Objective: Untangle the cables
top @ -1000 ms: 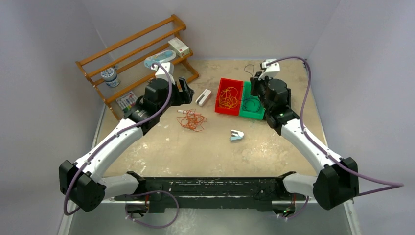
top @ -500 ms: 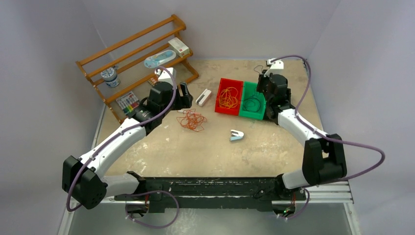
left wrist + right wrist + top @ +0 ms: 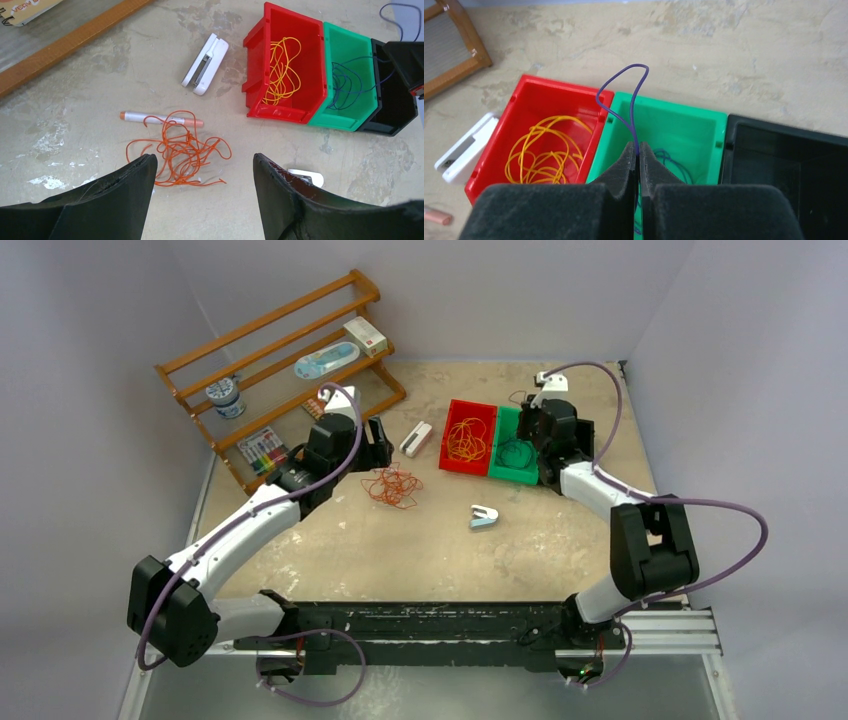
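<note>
Sandy, scuffed bench (image 3: 560,540) under both arms, and the left claw (image 3: 202,165) hangs wide apart over the red-orange cable tangle (image 3: 182,150), which lies loose on the bench. A pen (image 3: 150,118) lies against its far edge, with a white stapler (image 3: 206,65) beyond. Over at the green bin (image 3: 674,130), the right claw (image 3: 638,155) is pinched tight on a purple cable (image 3: 616,97) that loops up above it. A yellow cable (image 3: 282,70) sits in the red bin (image 3: 295,112) alongside, and a black bin (image 3: 784,165) is on the other side.

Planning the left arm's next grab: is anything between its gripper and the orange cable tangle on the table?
Nothing visible does. The left gripper is open above the orange tangle, with nothing lying over the wires. A pen lies against the tangle's far edge, outside the straight path down.
</note>
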`<action>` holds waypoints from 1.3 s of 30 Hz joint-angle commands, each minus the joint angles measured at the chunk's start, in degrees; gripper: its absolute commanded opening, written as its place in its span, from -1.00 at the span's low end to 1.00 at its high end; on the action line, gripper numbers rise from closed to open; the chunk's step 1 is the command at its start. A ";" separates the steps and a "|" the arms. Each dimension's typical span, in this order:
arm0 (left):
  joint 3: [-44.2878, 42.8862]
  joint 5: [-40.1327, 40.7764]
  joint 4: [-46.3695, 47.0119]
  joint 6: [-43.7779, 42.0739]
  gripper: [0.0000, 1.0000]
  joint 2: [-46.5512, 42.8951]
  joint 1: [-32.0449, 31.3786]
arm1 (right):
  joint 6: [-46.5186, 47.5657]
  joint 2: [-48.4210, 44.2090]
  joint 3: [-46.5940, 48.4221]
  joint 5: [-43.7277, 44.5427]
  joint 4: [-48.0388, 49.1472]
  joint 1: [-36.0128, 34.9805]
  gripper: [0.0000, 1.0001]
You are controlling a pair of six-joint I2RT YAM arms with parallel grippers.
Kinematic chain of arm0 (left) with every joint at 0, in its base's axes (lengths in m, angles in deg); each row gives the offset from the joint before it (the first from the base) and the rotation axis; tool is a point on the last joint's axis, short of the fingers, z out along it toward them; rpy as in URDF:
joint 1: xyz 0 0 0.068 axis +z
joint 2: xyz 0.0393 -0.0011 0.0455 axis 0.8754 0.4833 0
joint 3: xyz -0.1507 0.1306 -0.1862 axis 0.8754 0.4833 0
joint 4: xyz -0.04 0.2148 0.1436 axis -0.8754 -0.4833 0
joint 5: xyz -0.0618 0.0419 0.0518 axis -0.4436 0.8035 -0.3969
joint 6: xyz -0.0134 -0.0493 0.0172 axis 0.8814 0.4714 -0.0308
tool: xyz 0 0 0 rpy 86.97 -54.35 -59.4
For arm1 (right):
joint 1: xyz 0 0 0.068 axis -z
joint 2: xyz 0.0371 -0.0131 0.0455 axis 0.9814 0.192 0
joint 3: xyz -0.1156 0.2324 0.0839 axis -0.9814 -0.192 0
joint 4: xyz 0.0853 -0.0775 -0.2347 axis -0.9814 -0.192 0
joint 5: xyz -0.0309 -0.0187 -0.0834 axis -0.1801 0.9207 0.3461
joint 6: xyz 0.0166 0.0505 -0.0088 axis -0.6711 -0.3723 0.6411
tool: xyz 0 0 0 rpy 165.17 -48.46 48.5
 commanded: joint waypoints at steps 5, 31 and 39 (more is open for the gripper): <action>0.03 0.59 3.43 1.76 0.39 -0.58 0.13 | -5.48 -2.57 -2.93 -6.88 -4.58 0.21 -1.00; -1.52 5.94 -2.65 1.73 0.43 3.95 0.13 | -4.43 9.68 8.74 -0.43 -14.52 0.21 -0.39; -2.51 7.58 -4.06 2.06 0.53 7.11 0.13 | -2.31 3.24 7.61 2.55 -16.52 0.21 -0.14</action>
